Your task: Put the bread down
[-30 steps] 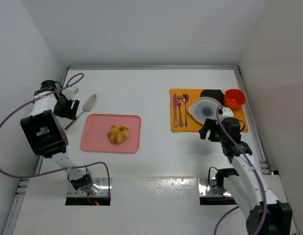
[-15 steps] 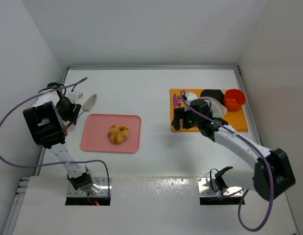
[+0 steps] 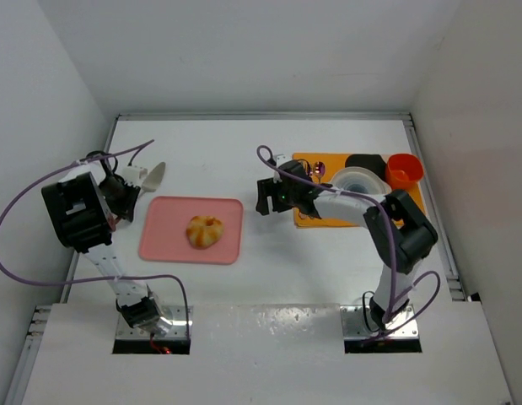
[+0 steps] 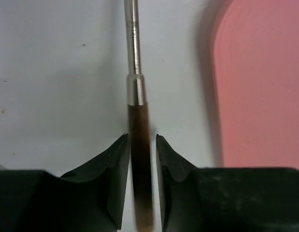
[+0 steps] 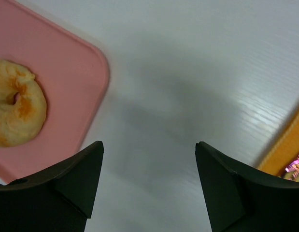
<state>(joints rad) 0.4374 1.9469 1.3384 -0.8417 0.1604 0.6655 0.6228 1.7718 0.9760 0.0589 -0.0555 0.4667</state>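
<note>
The bread [image 3: 204, 231] is a round golden-brown bun lying on the pink tray [image 3: 168, 245]. The right wrist view shows the bread [image 5: 16, 108] at the left edge, on the tray [image 5: 57, 63]. My right gripper [image 3: 262, 196] hovers over bare table just right of the tray, and the right gripper [image 5: 149, 143] is open with nothing between its fingers. My left gripper [image 3: 128, 187] is left of the tray. There the left gripper [image 4: 142, 137] has its jaws closed in on the brown handle [image 4: 139, 159] of a cake server [image 3: 153, 175].
An orange placemat [image 3: 412, 202] at the right carries a white plate [image 3: 357, 181], a red bowl [image 3: 404, 169], a black dish [image 3: 366, 160] and cutlery [image 3: 315, 173]. Its edge [image 5: 289, 145] shows in the right wrist view. White walls enclose the table.
My left gripper has closed from wide open onto the server's handle. My right arm has swung left from the placemat to just beside the pink tray, its jaws still open.
</note>
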